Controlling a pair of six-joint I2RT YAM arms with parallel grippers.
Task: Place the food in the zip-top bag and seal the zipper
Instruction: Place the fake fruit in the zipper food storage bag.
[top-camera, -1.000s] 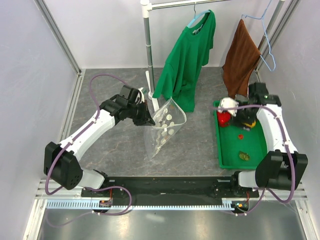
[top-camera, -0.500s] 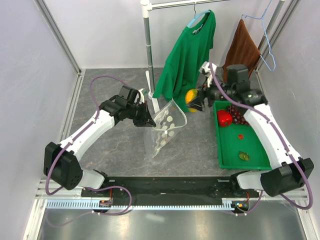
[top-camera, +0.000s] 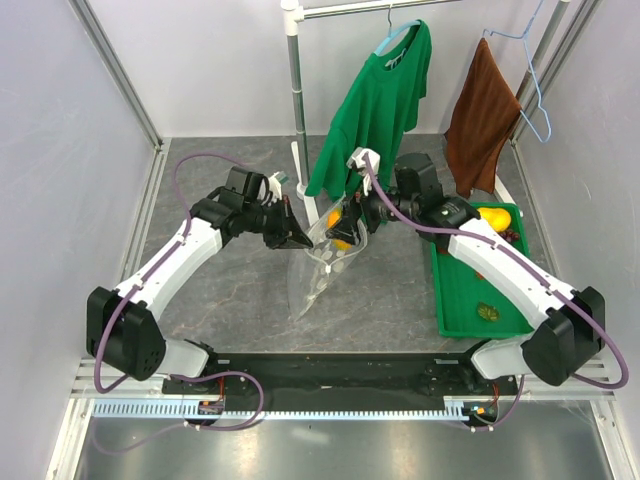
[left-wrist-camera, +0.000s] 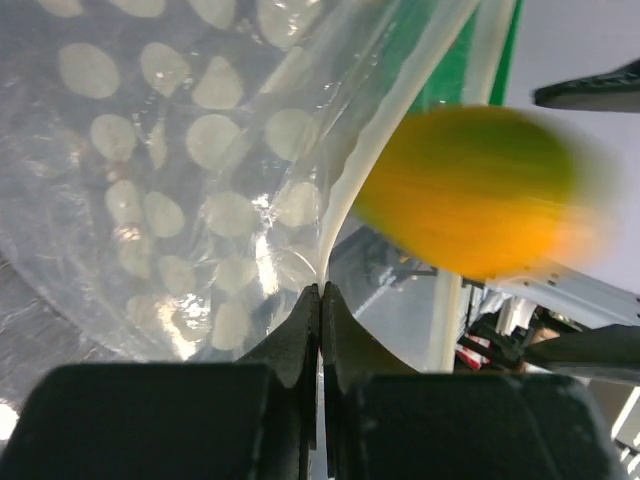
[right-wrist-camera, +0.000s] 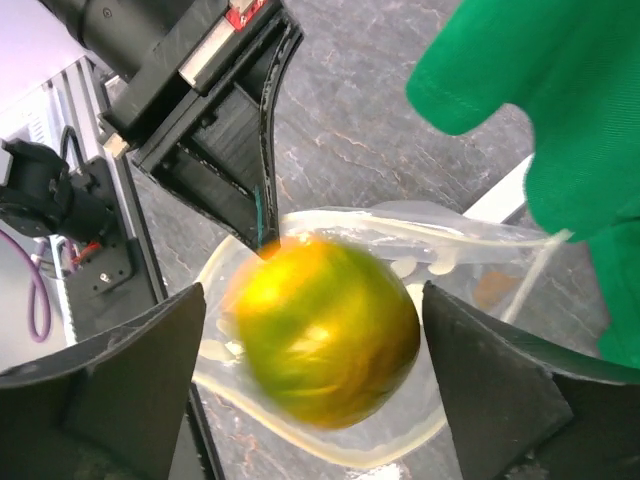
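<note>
The dotted clear zip-top bag (top-camera: 315, 275) hangs mouth-up at table centre. My left gripper (top-camera: 297, 240) is shut on its mouth edge, seen close in the left wrist view (left-wrist-camera: 320, 295). The zipper strip (left-wrist-camera: 375, 150) curves open. My right gripper (top-camera: 350, 222) is above the bag mouth with its jaws wide apart (right-wrist-camera: 312, 300). The yellow-orange mango (right-wrist-camera: 320, 340) is blurred between them, touching neither finger, right over the open bag rim (right-wrist-camera: 300, 440). It also shows in the left wrist view (left-wrist-camera: 470, 190). The red pepper is hidden behind my right arm.
The green tray (top-camera: 470, 300) lies at the right with a yellow-orange piece (top-camera: 492, 215) at its far end and a small item (top-camera: 488, 312) near its front. A green T-shirt (top-camera: 375, 110) and brown towel (top-camera: 483, 115) hang behind, by a white pole (top-camera: 295, 90).
My right arm swung left from the tray with the mango to above the bag mouth, and its jaws have opened off the mango. My left gripper kept holding the bag edge.
</note>
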